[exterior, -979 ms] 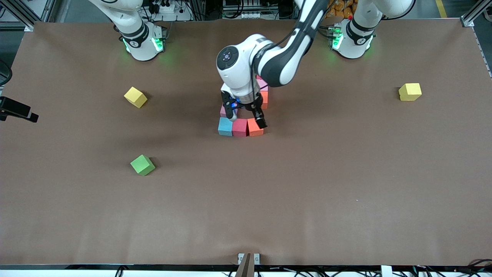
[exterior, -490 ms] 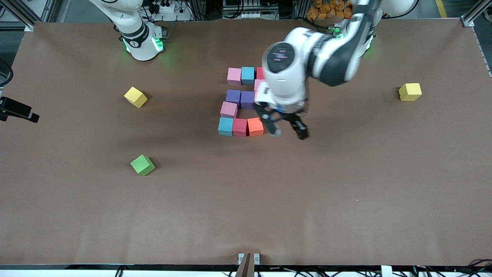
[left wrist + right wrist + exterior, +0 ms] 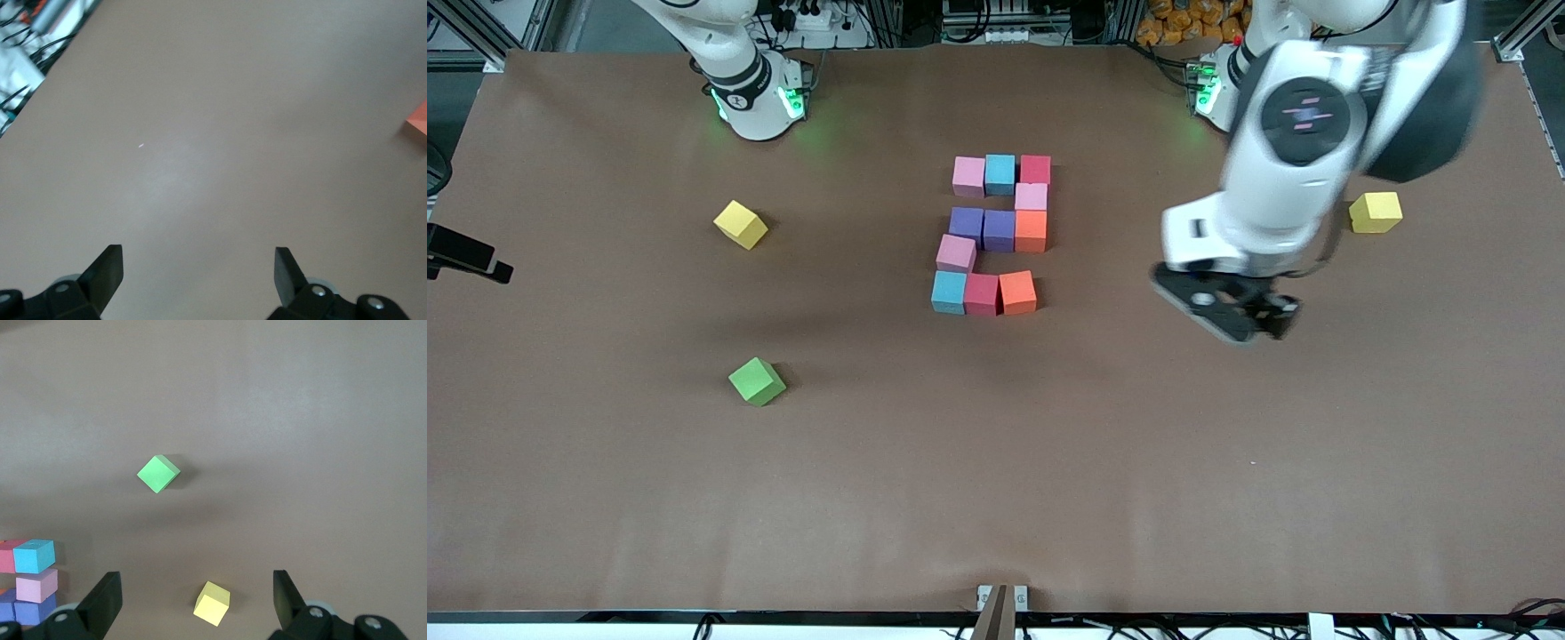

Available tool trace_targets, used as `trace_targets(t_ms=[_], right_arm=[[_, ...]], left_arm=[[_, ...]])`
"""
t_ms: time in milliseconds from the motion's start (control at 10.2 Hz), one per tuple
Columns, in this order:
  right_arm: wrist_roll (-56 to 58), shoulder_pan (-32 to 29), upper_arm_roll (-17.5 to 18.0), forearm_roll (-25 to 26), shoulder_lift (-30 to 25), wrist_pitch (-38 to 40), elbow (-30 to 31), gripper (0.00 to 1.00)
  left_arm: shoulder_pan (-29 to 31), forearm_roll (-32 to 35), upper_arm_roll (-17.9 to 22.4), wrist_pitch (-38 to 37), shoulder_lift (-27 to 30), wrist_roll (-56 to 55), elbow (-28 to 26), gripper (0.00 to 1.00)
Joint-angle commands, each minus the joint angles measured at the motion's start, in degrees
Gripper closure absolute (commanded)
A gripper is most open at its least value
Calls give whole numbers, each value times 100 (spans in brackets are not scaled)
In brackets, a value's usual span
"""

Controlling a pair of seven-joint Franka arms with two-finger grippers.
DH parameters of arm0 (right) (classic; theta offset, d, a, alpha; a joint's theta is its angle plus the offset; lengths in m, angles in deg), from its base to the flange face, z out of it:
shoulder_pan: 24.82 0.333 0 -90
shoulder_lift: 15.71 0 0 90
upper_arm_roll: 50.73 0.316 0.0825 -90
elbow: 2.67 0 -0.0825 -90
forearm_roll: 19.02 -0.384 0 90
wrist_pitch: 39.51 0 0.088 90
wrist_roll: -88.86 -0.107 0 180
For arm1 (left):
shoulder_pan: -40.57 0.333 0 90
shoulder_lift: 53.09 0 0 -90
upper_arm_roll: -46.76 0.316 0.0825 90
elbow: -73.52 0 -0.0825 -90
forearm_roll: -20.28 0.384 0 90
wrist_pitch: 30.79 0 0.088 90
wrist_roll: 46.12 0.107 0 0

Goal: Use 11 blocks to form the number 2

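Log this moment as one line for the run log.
number 2: all rows filled | left pincer: open, empty, over bare table | right pincer: open, empty

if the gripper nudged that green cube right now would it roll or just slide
The green cube would probably slide: it sits flat on one face on the table. Its matte, foam-like look suggests it is light and slightly soft, so it may skid or twist easily.

Left gripper [image 3: 1240, 311] — motion-blurred above bare table [image 3: 996, 498]. Orange block [image 3: 419, 122] cut off by the left wrist view's edge — blocks [image 3: 30, 580] likewise in the right wrist view.
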Motion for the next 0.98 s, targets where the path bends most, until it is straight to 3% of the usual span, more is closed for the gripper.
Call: trace_targets(t_ms=[0, 196, 588, 685, 881], right_arm=[[-41, 4, 28, 18, 48, 67, -134, 0], [-76, 39, 28, 53, 57, 50, -134, 0], [-103, 109, 37, 53, 57, -38, -134, 0], [-94, 118, 37, 36, 57, -30, -116, 0], [-94, 118, 37, 35, 57, -29, -116, 0]], left_arm=[[718, 20, -221, -175, 419, -121, -82, 0], [1386, 89, -485, -184, 560, -103, -65, 0], [1967, -85, -582, -429, 1052, -304, -100, 0], [2256, -164, -852, -587, 1114, -775, -91, 0], [3046, -174, -1817, -694, 1237, -1472, -109, 0]])
